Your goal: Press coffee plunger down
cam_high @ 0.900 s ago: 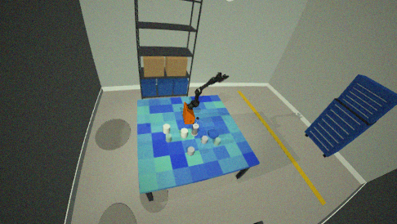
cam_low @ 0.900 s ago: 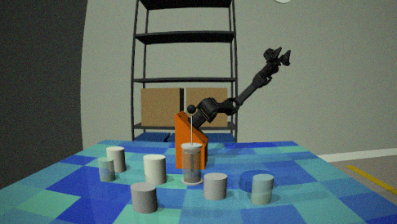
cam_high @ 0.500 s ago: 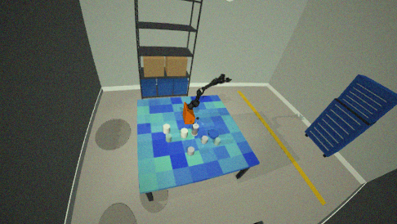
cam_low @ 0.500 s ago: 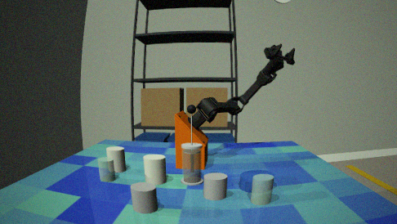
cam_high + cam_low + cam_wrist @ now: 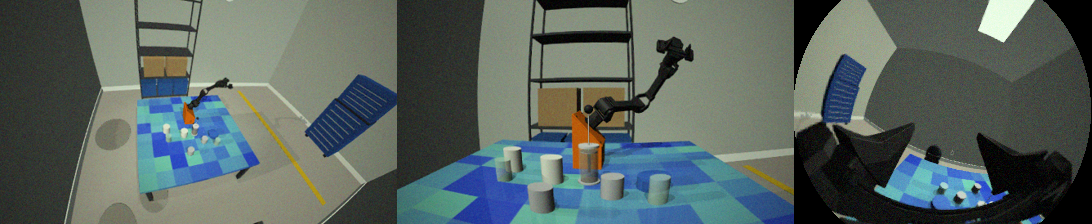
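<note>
The coffee press (image 5: 195,130) (image 5: 588,165) stands upright on the table. Its black plunger knob (image 5: 198,118) (image 5: 588,109) is high above the lid (image 5: 588,145), with a long thin rod showing between them. My gripper (image 5: 227,83) (image 5: 675,49) (image 5: 947,131) is open with nothing between its fingers. It is raised high, to the right of the press and well above the knob, and touches neither. I cannot make out the press in the wrist view.
Several cups stand around the press, among them a cream one (image 5: 184,132) (image 5: 551,168), a grey one (image 5: 191,151) (image 5: 541,197) and a pale green one (image 5: 659,189). A blue round thing (image 5: 212,133) is at the right. An orange block (image 5: 188,114) (image 5: 586,143) stands behind the press.
</note>
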Available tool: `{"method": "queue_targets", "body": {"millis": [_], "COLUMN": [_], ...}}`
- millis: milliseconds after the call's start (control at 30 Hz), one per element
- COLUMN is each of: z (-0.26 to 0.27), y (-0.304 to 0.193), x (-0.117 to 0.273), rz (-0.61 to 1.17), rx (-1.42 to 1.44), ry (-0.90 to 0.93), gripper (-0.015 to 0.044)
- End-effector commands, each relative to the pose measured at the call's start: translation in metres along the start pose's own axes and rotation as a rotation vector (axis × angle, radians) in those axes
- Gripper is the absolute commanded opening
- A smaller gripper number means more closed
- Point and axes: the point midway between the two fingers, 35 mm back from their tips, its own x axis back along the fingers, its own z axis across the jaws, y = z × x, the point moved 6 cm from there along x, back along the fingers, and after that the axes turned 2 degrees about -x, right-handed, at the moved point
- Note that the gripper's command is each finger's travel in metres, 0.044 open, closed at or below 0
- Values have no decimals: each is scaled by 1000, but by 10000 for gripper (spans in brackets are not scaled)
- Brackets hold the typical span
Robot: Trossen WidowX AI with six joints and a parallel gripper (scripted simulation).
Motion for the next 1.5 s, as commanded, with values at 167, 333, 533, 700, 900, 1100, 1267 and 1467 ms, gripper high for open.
{"method": "queue_targets", "body": {"millis": [167, 333, 533, 700, 900, 1100, 1267, 1467], "z": [-62, -119, -193, -258, -330, -369, -368, -364], "y": [-33, -61, -97, -131, -177, -211, -213, -248], "x": [-64, -96, -116, -114, -85, -45, -43, -30], "rz": [216, 400, 633, 812, 936, 890, 890, 894], "rx": [116, 167, 189, 134, -14, -174, -175, -174], "ry": [-162, -250, -277, -250, -135, -15, -12, -14], "gripper": [440, 440, 440, 440, 440, 440, 440, 440]}}
